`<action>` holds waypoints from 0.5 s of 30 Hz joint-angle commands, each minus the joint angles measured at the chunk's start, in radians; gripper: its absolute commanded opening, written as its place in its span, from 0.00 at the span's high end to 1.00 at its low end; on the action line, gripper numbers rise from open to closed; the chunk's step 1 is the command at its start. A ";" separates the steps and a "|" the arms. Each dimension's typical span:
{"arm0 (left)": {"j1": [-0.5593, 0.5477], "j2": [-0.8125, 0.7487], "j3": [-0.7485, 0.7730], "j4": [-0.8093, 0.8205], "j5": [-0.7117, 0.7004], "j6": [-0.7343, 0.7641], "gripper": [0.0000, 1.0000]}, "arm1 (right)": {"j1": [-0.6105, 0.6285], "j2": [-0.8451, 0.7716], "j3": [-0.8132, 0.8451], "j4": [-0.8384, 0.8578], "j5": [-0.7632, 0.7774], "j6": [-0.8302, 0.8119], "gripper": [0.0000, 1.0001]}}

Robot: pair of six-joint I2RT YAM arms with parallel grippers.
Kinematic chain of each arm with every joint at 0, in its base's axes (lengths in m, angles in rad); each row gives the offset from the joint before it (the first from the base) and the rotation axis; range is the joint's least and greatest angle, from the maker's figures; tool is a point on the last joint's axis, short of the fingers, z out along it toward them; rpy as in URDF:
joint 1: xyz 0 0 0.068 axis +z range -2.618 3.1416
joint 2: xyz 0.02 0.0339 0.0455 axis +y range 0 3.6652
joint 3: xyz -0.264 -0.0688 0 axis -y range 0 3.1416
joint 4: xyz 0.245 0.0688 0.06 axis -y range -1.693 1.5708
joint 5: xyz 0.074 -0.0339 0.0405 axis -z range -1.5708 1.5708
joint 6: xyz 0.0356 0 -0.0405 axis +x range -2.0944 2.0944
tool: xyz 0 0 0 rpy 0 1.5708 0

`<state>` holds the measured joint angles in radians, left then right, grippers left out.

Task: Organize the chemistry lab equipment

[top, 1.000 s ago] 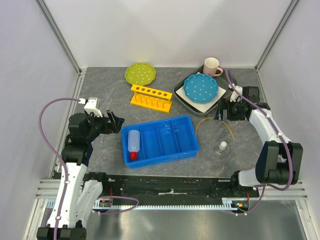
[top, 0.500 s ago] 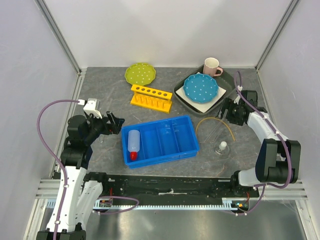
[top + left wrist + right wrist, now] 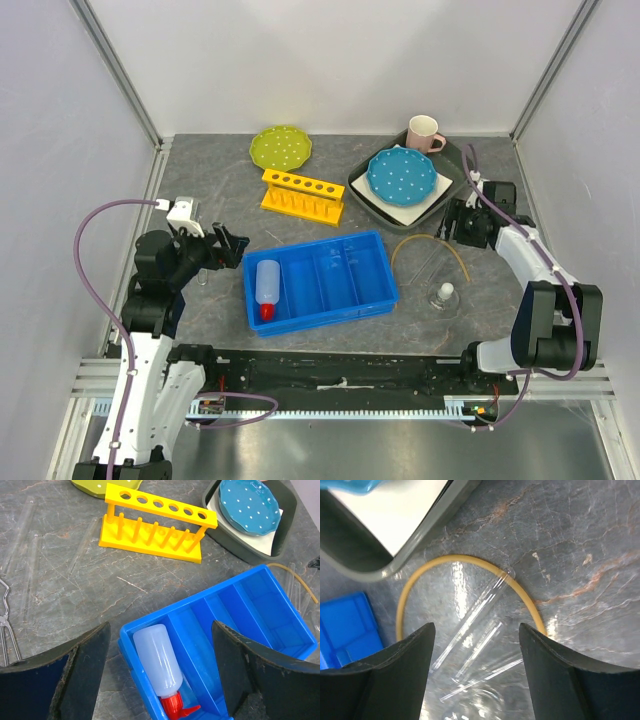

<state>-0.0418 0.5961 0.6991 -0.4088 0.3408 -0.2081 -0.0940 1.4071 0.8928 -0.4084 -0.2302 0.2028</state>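
Down in the leftmost compartment of the blue tray (image 3: 322, 282) lies the small white squeeze bottle (image 3: 267, 287), its red nozzle toward the near edge of the worktop (image 3: 210, 190). The left wrist view shows the bottle (image 3: 159, 665) close up, with the nozzle tip in view near the bottom of the frame. The clear flask (image 3: 445, 296) with its white stopper stands upright to the right of the tray, toward the near right corner. Just behind it the tan tubing (image 3: 428, 243) arches between the tray and the grey tray (image 3: 361, 189). Only the right wrist view reveals that the tubing (image 3: 462, 562) arches over a few clear glass tubes (image 3: 472, 615) lying on the worktop, which are faint from above. Glare at that view's lower edge is too blurred to identify. The thin metal tongs (image 3: 11, 640) lie near the left edge, clearest in the left wrist view and cut off by the frame. The left jaws are spread wide above the tray's left end, gripping nothing. The right jaws are parted above the tubing and tubes, grasping nothing. Behind the tray stands a yellow rack (image 3: 303, 196). A green plate (image 3: 280, 147) and a pink mug (image 3: 423, 132) sit near the far edge, and a blue plate (image 3: 402, 174) rests in the grey tray.
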 commanded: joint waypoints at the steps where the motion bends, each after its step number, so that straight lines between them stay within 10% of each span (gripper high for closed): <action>1: -0.004 -0.013 0.000 0.045 0.012 -0.017 0.12 | -0.001 0.009 0.106 -0.105 -0.084 -0.297 0.23; 6: -0.007 -0.009 -0.003 0.048 0.030 -0.013 0.12 | -0.001 -0.005 0.195 -0.223 -0.344 -0.518 0.21; 15: -0.013 -0.018 -0.003 0.054 0.012 -0.005 0.12 | 0.066 -0.128 0.242 -0.308 -0.362 -0.707 0.02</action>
<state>-0.0483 0.5880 0.6968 -0.4015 0.3416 -0.2081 -0.0521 1.3712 1.1080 -0.6781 -0.5262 -0.3851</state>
